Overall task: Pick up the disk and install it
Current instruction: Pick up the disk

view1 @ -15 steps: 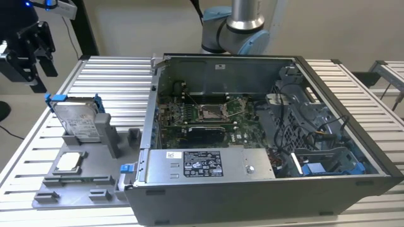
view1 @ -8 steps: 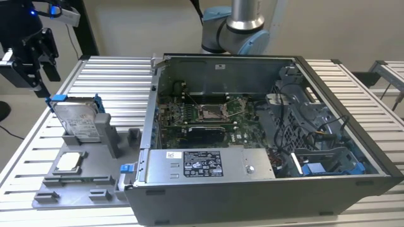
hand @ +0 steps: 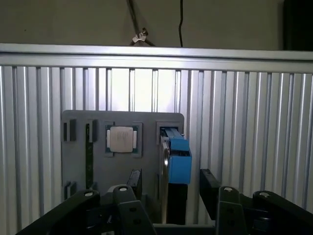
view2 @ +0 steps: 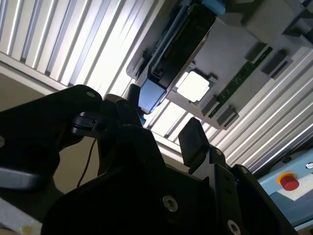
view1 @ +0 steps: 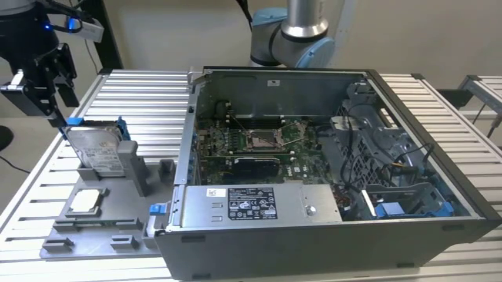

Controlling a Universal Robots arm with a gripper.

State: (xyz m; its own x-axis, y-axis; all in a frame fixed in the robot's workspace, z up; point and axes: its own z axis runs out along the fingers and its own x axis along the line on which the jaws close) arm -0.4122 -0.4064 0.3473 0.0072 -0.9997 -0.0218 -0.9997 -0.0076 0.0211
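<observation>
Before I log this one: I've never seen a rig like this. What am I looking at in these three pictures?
This is one robot arm with a two-fingered gripper. The exterior view watches the table from off the arm. Both wrist views ride on the arm, looking past the gripper. On the slatted table sit an open computer case and a grey parts tray. The tray holds a small square chip and the disk, standing on edge in its blue bracket. The gripper is open and holds nothing; its fingers are still above and to the side of the disk's blue end.
</observation>
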